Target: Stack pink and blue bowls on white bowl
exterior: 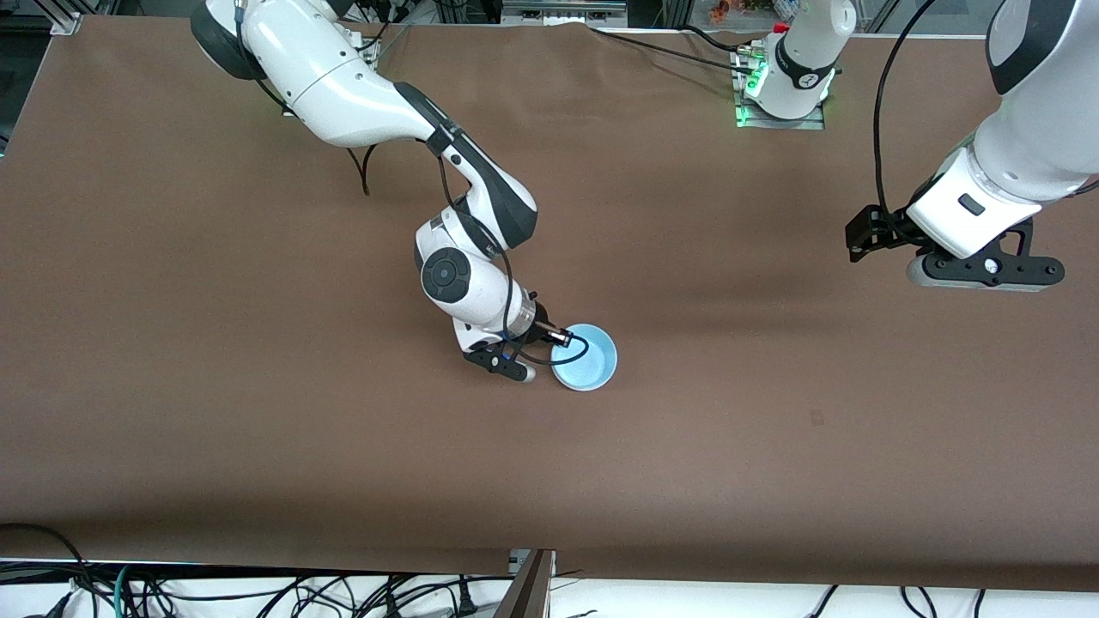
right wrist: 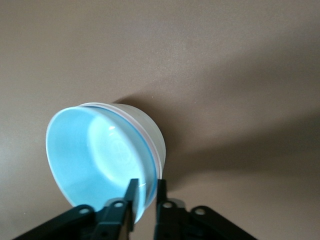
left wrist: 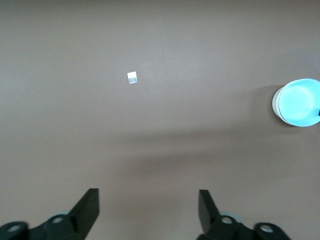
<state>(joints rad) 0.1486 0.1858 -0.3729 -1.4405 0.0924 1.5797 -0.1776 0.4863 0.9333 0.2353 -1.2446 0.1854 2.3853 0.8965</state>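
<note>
Brown paper-ish cover over the whole table (exterior: 258,429), matte and plain apart from soft arm shadows and a small dark spot toward the left arm's end, which shows as a tiny white square tag (left wrist: 132,78) in the left wrist view. Past the table's edge nearest the front camera there's a mess of black cables (exterior: 258,592); along the top edge sit the arm bases and some metal framing.

The bowls are all in 1 nest around the middle of the table: blue bowl (exterior: 585,357) on top, and in the right wrist view you can see a thin pink rim (right wrist: 137,131) just under it and the white bowl (right wrist: 145,130) as the outer wall. So 3 bowls, 1 stack, sitting flat on the cover.

The right gripper (right wrist: 145,196) is down at the stack's rim on the side toward the right arm's end. Its fingers (right wrist: 131,197) straddle the rim with 1 inside the blue bowl and 1 outside; the gap is narrow and I can't tell if they're pinching the wall or just loose around it.

The left gripper (left wrist: 148,207) waits up over bare table toward the left arm's end, fingers spread wide with nothing between them. Loads of open brown surface on every side of the stack, edges well away.
</note>
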